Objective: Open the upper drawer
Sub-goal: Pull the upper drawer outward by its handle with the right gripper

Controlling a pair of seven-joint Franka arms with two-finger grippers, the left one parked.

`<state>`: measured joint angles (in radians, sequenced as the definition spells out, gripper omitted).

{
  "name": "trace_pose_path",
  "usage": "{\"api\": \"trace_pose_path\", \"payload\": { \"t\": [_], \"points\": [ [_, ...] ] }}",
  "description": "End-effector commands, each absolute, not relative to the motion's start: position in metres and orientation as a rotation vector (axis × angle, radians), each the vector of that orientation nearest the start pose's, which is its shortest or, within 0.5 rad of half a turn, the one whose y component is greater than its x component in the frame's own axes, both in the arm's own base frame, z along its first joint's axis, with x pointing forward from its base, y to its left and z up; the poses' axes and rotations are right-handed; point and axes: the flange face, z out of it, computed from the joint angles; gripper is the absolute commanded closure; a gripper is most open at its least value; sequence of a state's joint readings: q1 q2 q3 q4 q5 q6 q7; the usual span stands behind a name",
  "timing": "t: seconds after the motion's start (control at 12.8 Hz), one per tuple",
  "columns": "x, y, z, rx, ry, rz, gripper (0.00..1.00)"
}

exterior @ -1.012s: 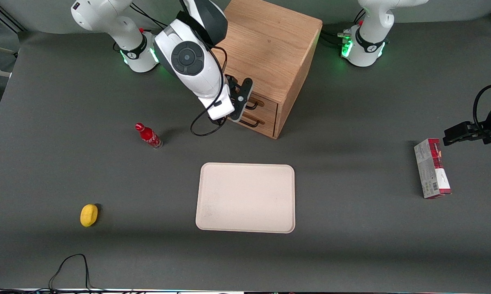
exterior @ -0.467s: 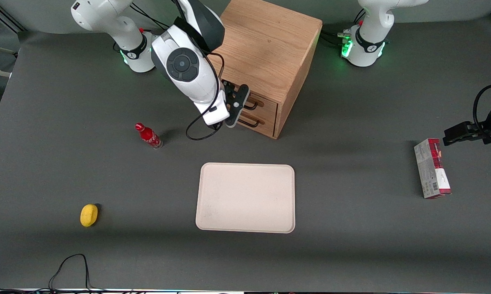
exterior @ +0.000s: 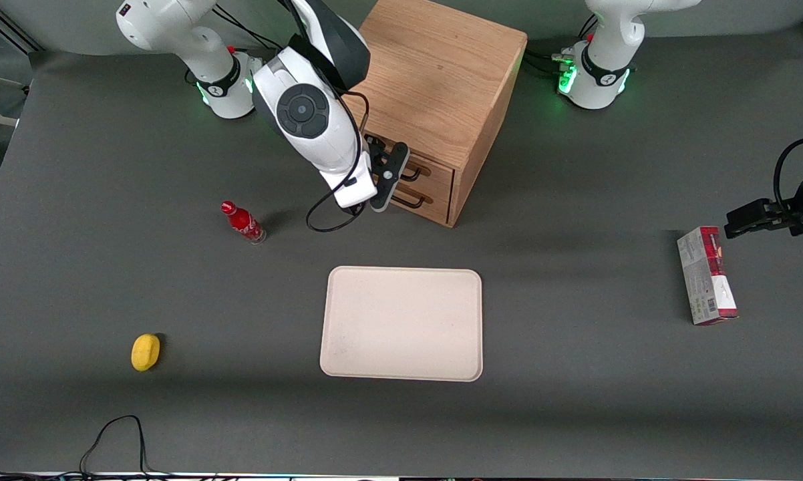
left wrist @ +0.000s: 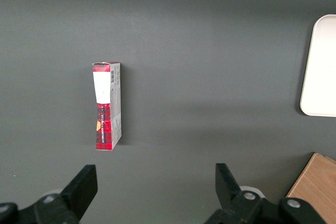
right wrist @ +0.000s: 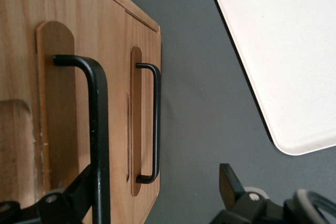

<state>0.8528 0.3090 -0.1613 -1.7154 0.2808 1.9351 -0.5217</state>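
The wooden cabinet (exterior: 441, 73) stands between the two arm bases. Its upper drawer (exterior: 436, 168) is shut, with its front flush with the cabinet. The thin black handle of the upper drawer (exterior: 413, 175) shows large in the right wrist view (right wrist: 98, 129). The look-alike lower drawer (exterior: 433, 200) is shut as well, and its handle (right wrist: 155, 124) sits nearer the table. My right gripper (exterior: 387, 179) is open in front of the drawer fronts, at handle height. In the wrist view (right wrist: 156, 178) the upper handle's bar runs just inside one of the fingers (right wrist: 79, 190). Nothing is gripped.
A beige tray (exterior: 401, 324) lies nearer the front camera than the cabinet. A red bottle (exterior: 243, 222) and a yellow lemon-like object (exterior: 145, 351) lie toward the working arm's end. A red and white box (exterior: 706, 275) lies toward the parked arm's end.
My gripper has shifted slightly sideways toward the working arm's end and a little lower along the drawer fronts. It stays open. Both drawers stay shut.
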Motion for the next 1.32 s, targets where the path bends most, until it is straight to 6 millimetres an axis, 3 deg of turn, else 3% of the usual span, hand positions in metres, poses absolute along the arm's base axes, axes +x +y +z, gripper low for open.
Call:
{"api": "trace_pose_path", "payload": {
  "t": [0.0, 0.39, 0.78, 1.25],
  "points": [
    [0.478, 0.428, 0.397, -2.508, -1.518, 0.105, 0.0],
    [0.492, 0.423, 0.392, -2.559, -1.458, 0.102, 0.0],
    [0.515, 0.415, 0.399, -2.593, -1.427, 0.058, 0.0],
    [0.561, 0.38, 0.407, -2.653, -1.34, 0.002, 0.0]
  ]
}}
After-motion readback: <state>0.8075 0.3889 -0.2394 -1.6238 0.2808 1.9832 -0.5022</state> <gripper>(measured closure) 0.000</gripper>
